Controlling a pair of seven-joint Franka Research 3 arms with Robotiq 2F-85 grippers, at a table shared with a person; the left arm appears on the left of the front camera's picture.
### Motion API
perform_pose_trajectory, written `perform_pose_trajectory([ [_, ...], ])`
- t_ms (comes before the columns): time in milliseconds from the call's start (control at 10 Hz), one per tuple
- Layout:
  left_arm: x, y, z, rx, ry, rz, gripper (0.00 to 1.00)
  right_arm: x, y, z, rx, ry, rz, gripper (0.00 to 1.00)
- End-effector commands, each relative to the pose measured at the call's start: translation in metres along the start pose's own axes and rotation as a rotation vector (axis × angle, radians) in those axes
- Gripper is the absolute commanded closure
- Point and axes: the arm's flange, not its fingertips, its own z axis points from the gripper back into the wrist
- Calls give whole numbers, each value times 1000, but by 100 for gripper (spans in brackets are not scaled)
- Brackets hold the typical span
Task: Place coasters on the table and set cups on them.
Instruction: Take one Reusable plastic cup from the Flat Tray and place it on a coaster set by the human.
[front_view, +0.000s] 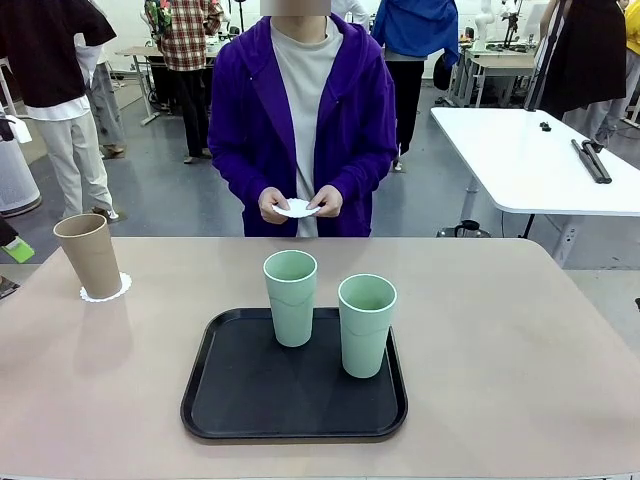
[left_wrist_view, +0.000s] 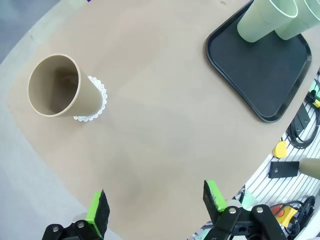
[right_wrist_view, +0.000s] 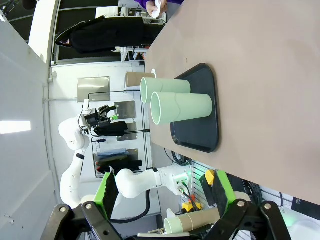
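While left pincer (left_wrist_view: 155, 200) and right pincer (right_wrist_view: 165, 190) gape empty, two green cups (front_view: 290, 297) stand on the tray (front_view: 225, 400): light, rigid, likely slick, best pinched across mid-wall; the tan cup (front_view: 90, 257) sits on its coaster (front_view: 108, 291).

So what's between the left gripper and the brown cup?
Just bare table: in the left wrist view nothing lies between the open left gripper and the brown cup on its coaster.
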Motion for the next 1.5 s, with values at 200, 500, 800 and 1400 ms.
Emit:
perform_pose_trajectory([
  [200,3,0,2,23,9,17,0,2,1,1,23,-6,6,0],
  [500,-42,23,-2,-293,-165,270,0,2,1,1,23,-6,6,0],
  [800,-78,64,-10,-579,-333,435,0,2,1,1,23,-6,6,0],
  [1400,-156,136,-76,-1069,-444,524,0,2,1,1,23,-6,6,0],
])
